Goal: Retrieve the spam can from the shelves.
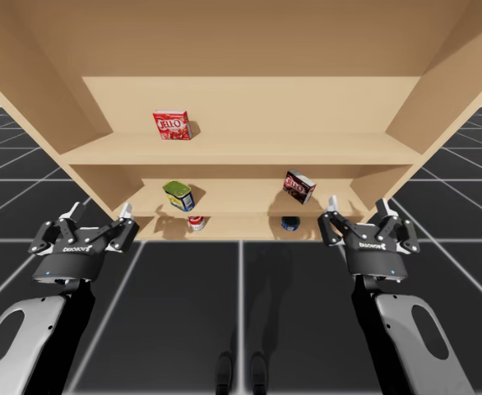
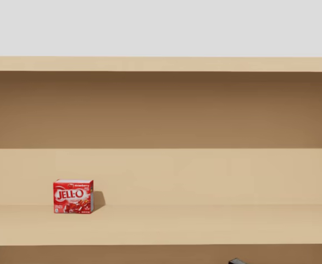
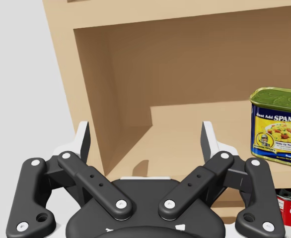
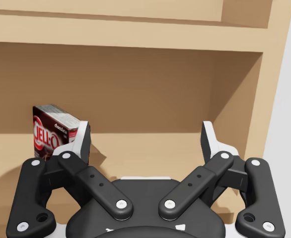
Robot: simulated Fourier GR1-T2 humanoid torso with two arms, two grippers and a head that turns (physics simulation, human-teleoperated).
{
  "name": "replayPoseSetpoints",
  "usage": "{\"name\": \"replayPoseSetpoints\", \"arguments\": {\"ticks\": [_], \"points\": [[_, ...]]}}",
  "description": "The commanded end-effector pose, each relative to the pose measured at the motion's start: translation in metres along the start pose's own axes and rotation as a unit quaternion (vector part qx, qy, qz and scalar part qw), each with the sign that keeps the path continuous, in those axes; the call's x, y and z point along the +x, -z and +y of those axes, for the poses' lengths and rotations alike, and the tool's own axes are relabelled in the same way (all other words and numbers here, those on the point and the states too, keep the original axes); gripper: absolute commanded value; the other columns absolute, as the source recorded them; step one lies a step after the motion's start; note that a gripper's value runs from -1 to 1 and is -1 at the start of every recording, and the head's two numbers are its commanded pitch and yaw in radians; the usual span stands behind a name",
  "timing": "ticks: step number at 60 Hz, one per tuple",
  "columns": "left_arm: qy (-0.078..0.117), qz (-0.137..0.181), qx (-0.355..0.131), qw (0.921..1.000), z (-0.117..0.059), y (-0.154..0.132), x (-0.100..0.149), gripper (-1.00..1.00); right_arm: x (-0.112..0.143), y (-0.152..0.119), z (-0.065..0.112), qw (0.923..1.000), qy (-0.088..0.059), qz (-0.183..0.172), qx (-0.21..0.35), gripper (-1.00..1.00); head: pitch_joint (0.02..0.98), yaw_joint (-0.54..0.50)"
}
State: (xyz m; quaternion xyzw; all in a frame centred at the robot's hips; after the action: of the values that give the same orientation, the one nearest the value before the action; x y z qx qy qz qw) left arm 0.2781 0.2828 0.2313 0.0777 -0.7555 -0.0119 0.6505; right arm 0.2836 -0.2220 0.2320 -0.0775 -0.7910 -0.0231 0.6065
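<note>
1. My left tool [image 1: 101,212] hangs before the left front corner of the middle shelf [image 1: 241,197], fingers spread and empty; my right tool [image 1: 357,206], also spread, hangs before its right end.
2. The blue-and-yellow oblong can [image 1: 178,196] stands upright on that shelf, left of its middle — ahead of my left tool, beyond its right finger, not between the fingers.
3. Approach stage, I judge — next, shift the left tool along the shelf and reach in to straddle the can.
</note>
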Motion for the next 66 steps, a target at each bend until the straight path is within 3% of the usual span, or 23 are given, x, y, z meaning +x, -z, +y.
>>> {"name": "replayPoseSetpoints", "arguments": {"ticks": [1, 3, 5, 7, 17, 29, 48, 66], "points": [[0.000, 0.000, 0.000, 1.0000, 0.0003, 0.0000, 0.0000, -1.00, 0.0000, -0.0002, -0.0004, 0.9992, 0.034, -0.004, -0.021, -1.00, 0.063, -0.02], [0.000, 0.000, 0.000, 1.0000, 0.0002, 0.0000, 0.0000, -1.00, 0.0007, 0.0000, -0.0013, 0.9996, 0.026, -0.003, -0.007, -1.00, 0.063, -0.01], [0.000, 0.000, 0.000, 1.0000, 0.0001, 0.0000, -0.0001, -1.00, 0.0007, 0.0008, -0.0026, 0.9995, 0.030, -0.002, -0.001, -1.00, 0.065, -0.01], [0.000, 0.001, 0.000, 1.0000, 0.0001, 0.0000, -0.0001, -1.00, 0.0009, 0.0019, -0.0033, 0.9997, 0.024, 0.000, -0.005, -1.00, 0.070, -0.01], [0.000, 0.001, 0.001, 1.0000, 0.0001, -0.0001, -0.0001, -1.00, 0.0002, 0.0024, -0.0035, 0.9998, 0.021, 0.003, -0.003, -1.00, 0.124, -0.01], [0.000, 0.000, 0.000, 1.0000, -0.0002, -0.0001, 0.0000, -1.00, -0.0001, 0.0025, -0.0039, 0.9998, 0.019, 0.003, -0.006, -1.00, 0.279, 0.00], [-0.001, -0.002, -0.003, 1.0000, -0.0009, -0.0001, 0.0001, -1.00, -0.0026, 0.0009, 0.0012, 0.9999, 0.008, 0.009, 0.003, -1.00, 0.548, 0.23], [-0.013, -0.004, -0.019, 0.9997, -0.0093, -0.0035, 0.0028, -1.00, -0.0044, 0.0013, 0.0033, 0.9999, 0.007, 0.012, 0.006, -1.00, 0.582, 0.29]]}}
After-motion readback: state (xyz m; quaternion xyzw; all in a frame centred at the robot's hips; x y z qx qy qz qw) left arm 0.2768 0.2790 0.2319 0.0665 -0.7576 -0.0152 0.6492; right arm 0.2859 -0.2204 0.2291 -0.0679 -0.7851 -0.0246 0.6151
